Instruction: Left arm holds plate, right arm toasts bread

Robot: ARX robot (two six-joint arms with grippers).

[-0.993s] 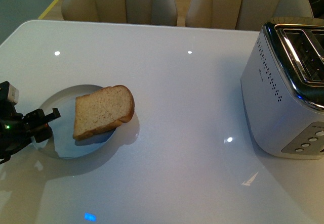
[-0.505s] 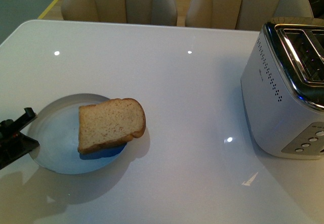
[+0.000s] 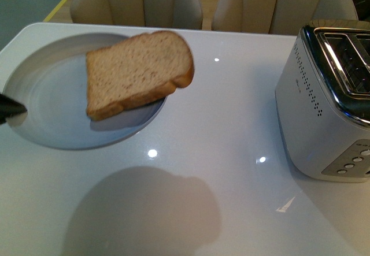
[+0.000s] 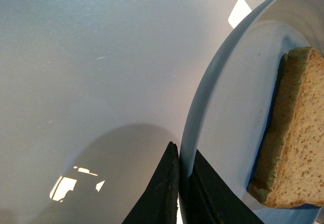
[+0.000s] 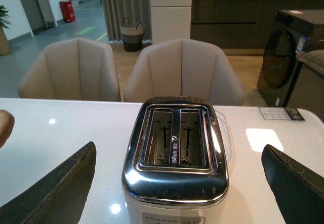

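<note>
Left hand (image 3: 10,108) clamped on plate (image 3: 49,114) rim at its 9 o'clock. Plate hangs clear of the surface (image 3: 231,198), at 10 o'clock in front view. Bread (image 3: 136,71) lies on plate, overhanging rim at 2 o'clock. Right hand (image 5: 178,146) spread wide, empty, facing toaster (image 5: 174,183).

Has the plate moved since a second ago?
Yes. Against the unmoved toaster, the plate has risen off the table in the left claw, bread on it; its shadow now lies separate below.
</note>
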